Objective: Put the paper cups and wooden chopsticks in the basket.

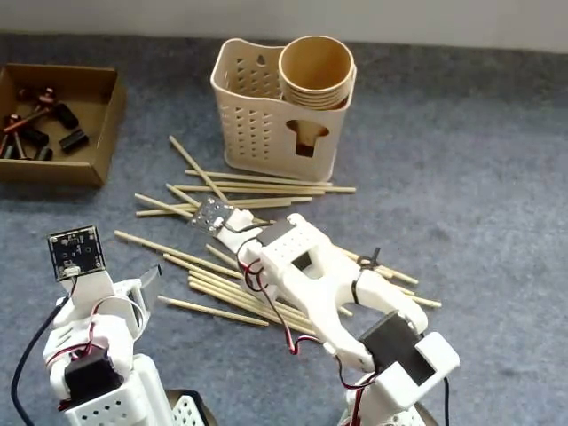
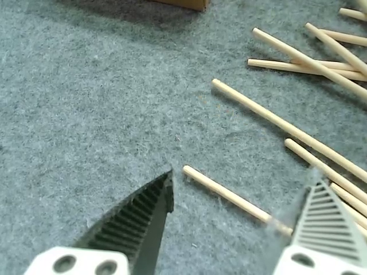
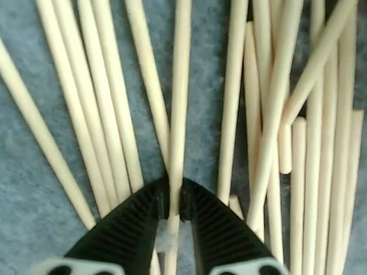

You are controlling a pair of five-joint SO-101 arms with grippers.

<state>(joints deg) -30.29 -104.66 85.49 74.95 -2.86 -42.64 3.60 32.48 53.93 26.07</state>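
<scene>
RIGHT CLAW HAS ITS STICK: Your right gripper (image 3: 175, 193) is clenched on one pale wooden chopstick (image 3: 179, 86), pinching it across its width. The stick's long axis runs straight out ahead of the claw, in line with the arm, among the loose chopsticks (image 1: 284, 185) scattered on the grey carpet (image 1: 497, 177). The cream perforated plastic basket (image 1: 244, 115), with the stacked tan paper cups (image 1: 315, 67) already inside, stands beyond the pile, farther out from that arm. The right arm stretches low and forward over the sticks. Your left gripper (image 2: 242, 175) hangs spread apart over another stick (image 2: 226, 195) at the pile's near edge, grasping nothing.
</scene>
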